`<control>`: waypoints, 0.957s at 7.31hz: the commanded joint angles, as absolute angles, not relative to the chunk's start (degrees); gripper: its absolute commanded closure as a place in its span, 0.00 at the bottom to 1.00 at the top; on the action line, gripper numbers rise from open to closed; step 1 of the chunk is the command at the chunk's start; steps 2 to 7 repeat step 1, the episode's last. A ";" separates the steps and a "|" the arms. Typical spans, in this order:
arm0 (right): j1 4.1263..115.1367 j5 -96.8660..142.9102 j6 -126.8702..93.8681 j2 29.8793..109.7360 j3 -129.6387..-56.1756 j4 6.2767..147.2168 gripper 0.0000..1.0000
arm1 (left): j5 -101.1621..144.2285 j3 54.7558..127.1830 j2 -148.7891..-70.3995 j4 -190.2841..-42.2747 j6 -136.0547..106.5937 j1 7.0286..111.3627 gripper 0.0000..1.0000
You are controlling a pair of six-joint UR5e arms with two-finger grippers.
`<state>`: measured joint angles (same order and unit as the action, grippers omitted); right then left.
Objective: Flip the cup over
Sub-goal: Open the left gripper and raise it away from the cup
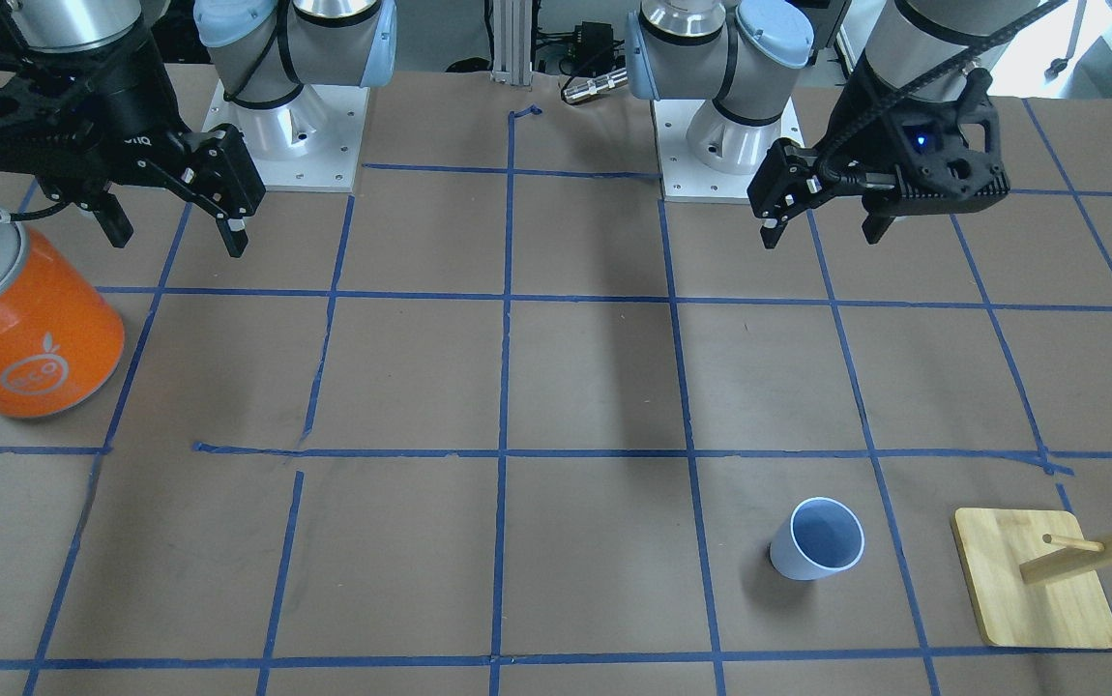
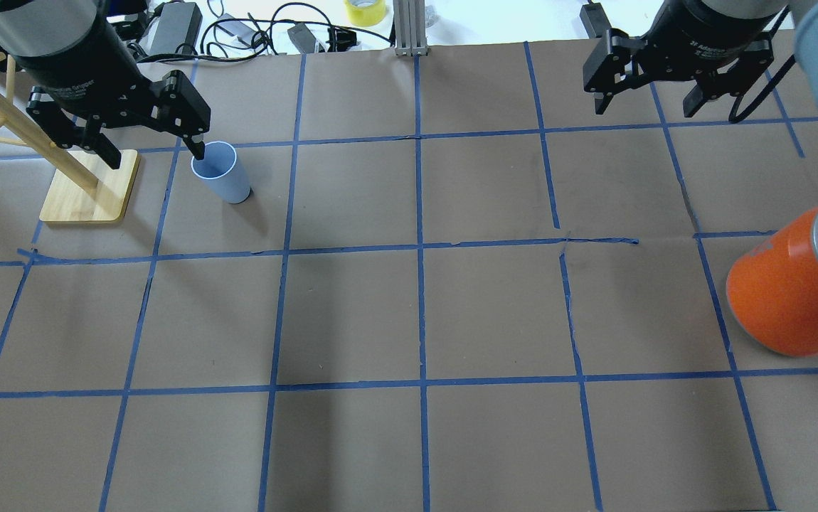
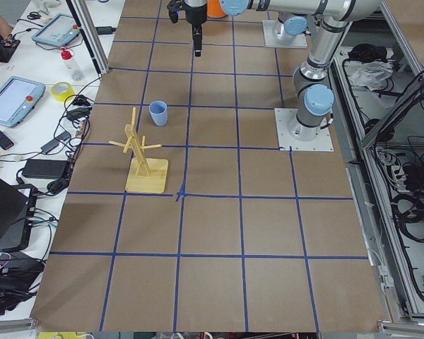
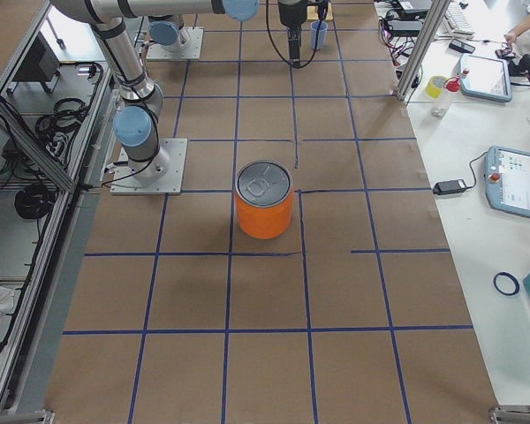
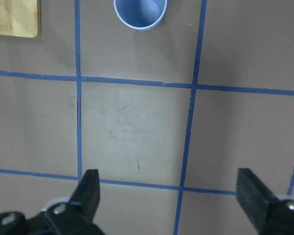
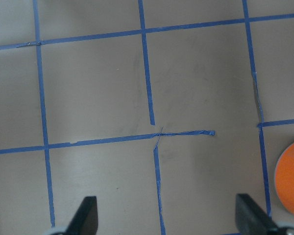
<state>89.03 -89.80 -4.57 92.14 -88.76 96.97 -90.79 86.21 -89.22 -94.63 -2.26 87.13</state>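
Observation:
The cup [image 1: 817, 539] is a small pale blue tumbler that stands upright with its mouth up, on the brown table beside a wooden rack. It also shows in the overhead view [image 2: 220, 172], the exterior left view [image 3: 157, 113] and at the top edge of the left wrist view [image 5: 139, 12]. My left gripper [image 2: 155, 155] is open and empty, held well above the table and apart from the cup; the left wrist view [image 5: 169, 181] shows both fingers spread over bare table. My right gripper [image 2: 644, 108] is open and empty, far from the cup, and shows the same in its wrist view [image 6: 166, 205].
A wooden peg rack [image 2: 89, 192] on a square base stands right next to the cup on the robot's left. A large orange can [image 2: 793, 291] with a silver lid stands at the table's right side. Blue tape lines grid the table. Cables lie beyond the far edge.

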 commanded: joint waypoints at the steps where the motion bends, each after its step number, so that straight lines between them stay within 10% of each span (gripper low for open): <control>1: 89.03 -89.13 -4.66 92.37 -88.95 96.51 0.00 | -91.40 88.06 -88.07 -94.66 -1.93 87.10 0.00; 7: 89.03 -89.13 -4.66 92.37 -88.95 96.51 0.00 | -91.40 88.06 -88.07 -94.66 -1.93 87.10 0.00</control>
